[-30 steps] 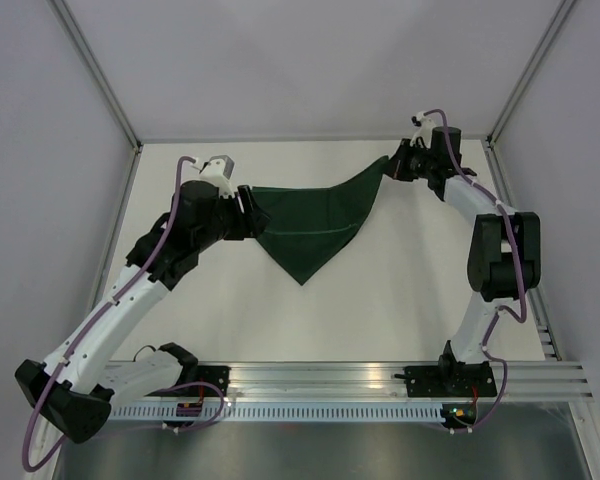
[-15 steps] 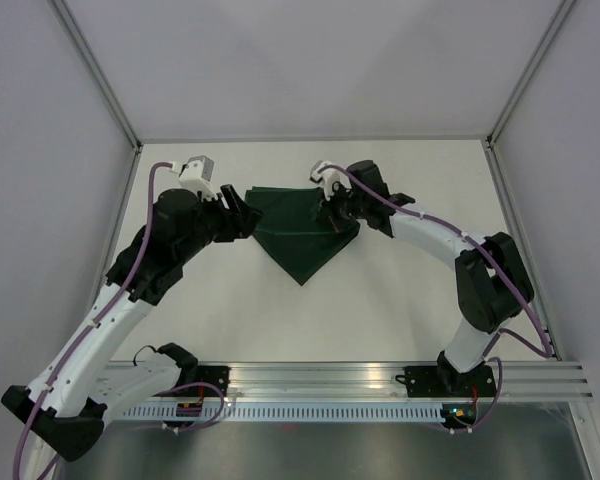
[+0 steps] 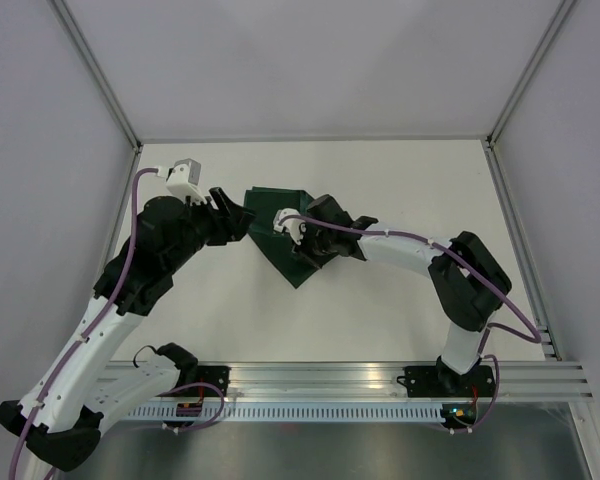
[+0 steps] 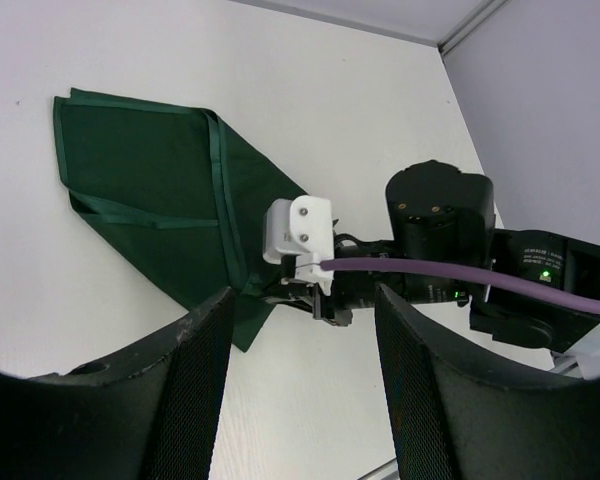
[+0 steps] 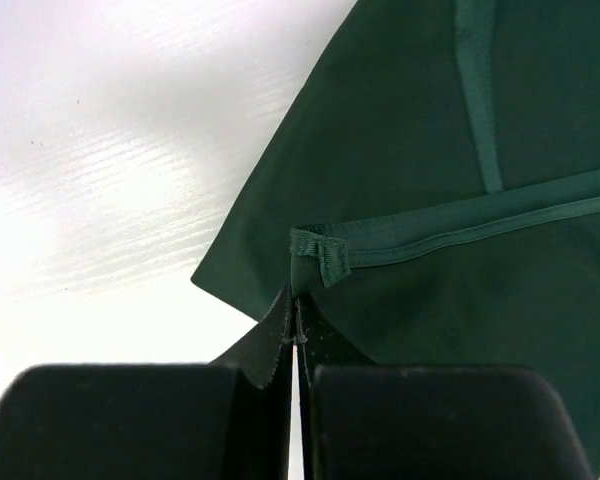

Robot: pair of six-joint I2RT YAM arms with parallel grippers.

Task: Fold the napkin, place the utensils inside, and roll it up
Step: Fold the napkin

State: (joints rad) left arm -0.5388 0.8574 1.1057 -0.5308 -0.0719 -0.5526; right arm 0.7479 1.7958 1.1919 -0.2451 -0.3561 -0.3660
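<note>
The dark green napkin (image 3: 270, 200) lies on the white table, folded over on itself, with its point toward the near side. My right gripper (image 3: 300, 243) is shut on a hemmed corner of the napkin (image 5: 320, 255) and holds it over the lower layer (image 5: 460, 150). My left gripper (image 3: 238, 215) is open and empty, just left of the napkin's left edge; its fingers (image 4: 205, 390) frame bare table. The left wrist view shows the napkin (image 4: 150, 190) and the right gripper (image 4: 315, 300) at its near point. No utensils are in view.
The white table (image 3: 380, 300) has grey walls on three sides and a metal rail (image 3: 380, 380) with both arm bases at the near edge. The right arm (image 3: 410, 250) stretches across the table's middle.
My right gripper has carried the napkin's right corner from the far right across to the near left, folding the cloth over. My left gripper has drawn slightly left.
</note>
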